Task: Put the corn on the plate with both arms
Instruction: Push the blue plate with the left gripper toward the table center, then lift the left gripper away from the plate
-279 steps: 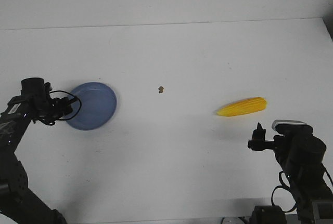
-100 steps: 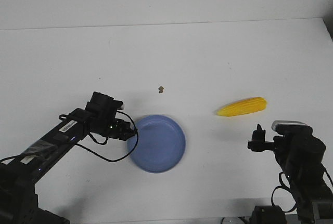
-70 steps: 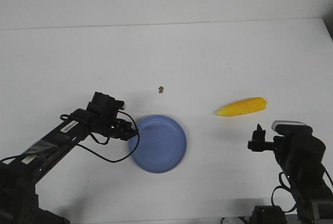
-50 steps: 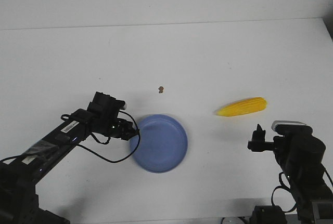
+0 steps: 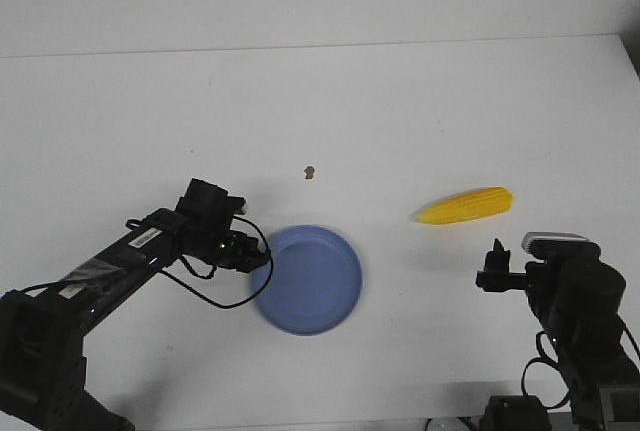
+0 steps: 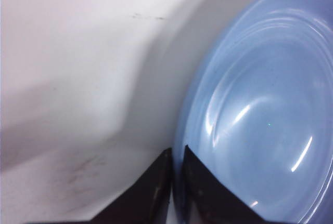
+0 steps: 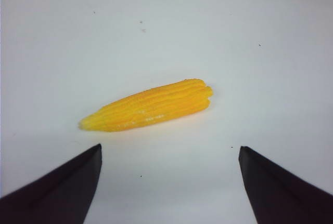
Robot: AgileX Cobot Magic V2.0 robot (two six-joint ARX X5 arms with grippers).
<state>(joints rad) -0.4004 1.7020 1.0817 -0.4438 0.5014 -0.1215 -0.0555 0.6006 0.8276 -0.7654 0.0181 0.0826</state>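
The periwinkle-blue plate lies near the table's front middle, and in the left wrist view the plate fills one side. My left gripper is shut on the plate's left rim; one finger sits inside the rim and one outside, seen at the left gripper. The yellow corn lies on the table at the right, apart from the plate. My right gripper hangs open just in front of it. In the right wrist view the corn lies beyond the open right gripper, untouched.
A small brown speck sits on the white table behind the plate. The table's far edge runs across the back. The left arm stretches from the front left corner; the right arm's base stands at the front right.
My left gripper has dragged the plate from the left side of the table rightward to the front middle; over the last second it crept slightly further right. The right arm and corn have not moved.
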